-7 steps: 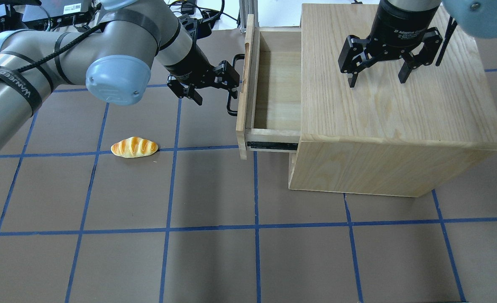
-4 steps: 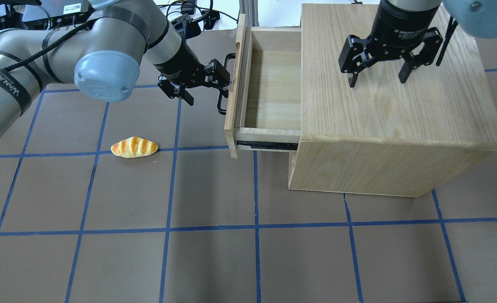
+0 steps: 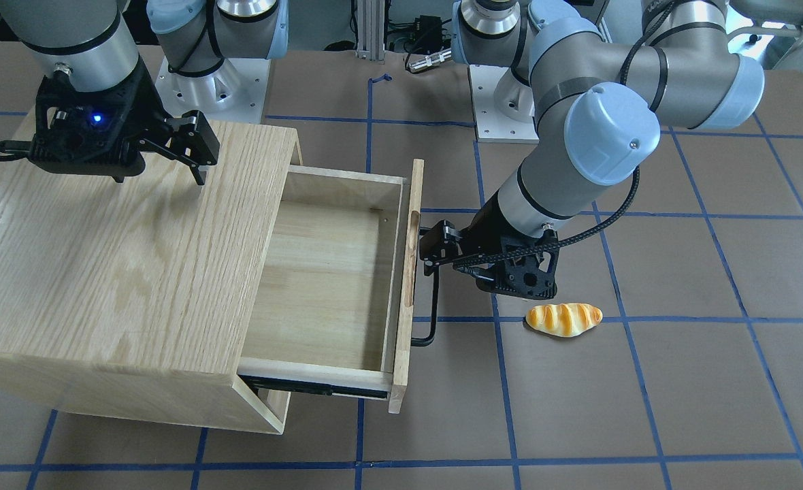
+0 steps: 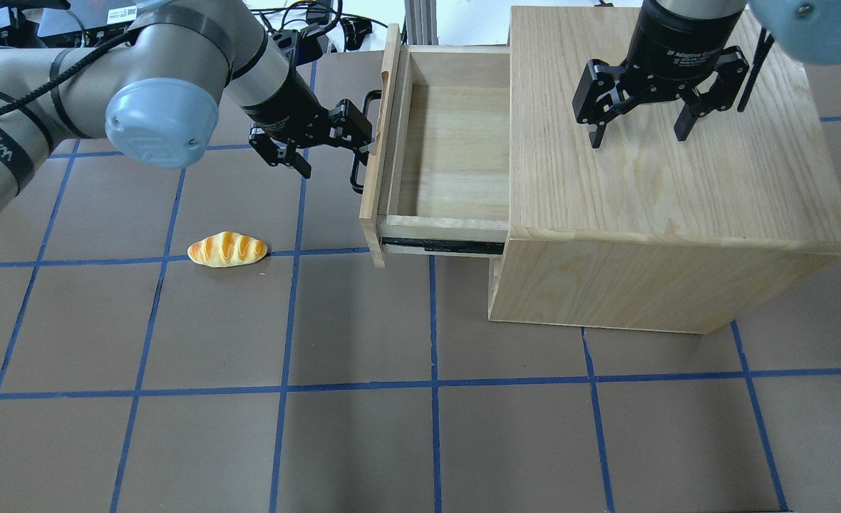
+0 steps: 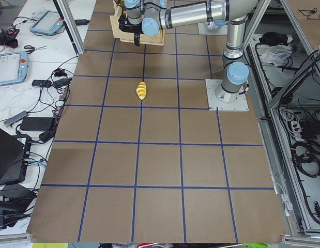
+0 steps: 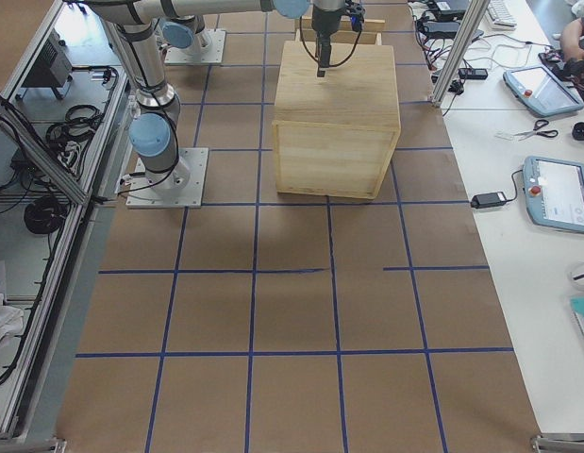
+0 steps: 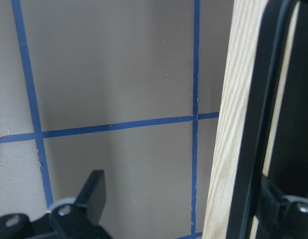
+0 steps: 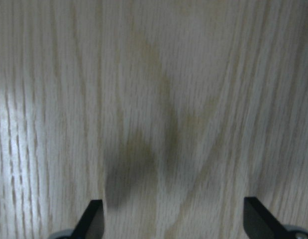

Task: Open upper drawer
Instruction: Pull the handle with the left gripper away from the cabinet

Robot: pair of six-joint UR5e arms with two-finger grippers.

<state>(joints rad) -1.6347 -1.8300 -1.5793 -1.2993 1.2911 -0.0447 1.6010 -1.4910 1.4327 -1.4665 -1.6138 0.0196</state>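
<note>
The upper drawer [image 4: 456, 135] is a light oak box, pulled well out of the oak cabinet [image 4: 677, 214] and empty inside. It also shows in the front-facing view [image 3: 333, 272]. Its black bar handle [image 4: 355, 178] runs along the front panel [image 7: 233, 124]. My left gripper [image 4: 331, 153] is open, with one finger hooked behind the handle [image 7: 263, 119] and the other finger [image 7: 94, 191] out over the table. My right gripper [image 4: 638, 135] is open and empty, pointing down just above the cabinet top [image 8: 158, 99].
A toy bread roll [image 4: 226, 249] lies on the brown mat left of the drawer, near my left arm [image 3: 563, 318]. A lower drawer front shows under the cabinet's edge. Blue tape lines grid the table.
My left gripper has moved left with the handle, and the upper drawer has slid further out of the cabinet. The right gripper has not moved.
</note>
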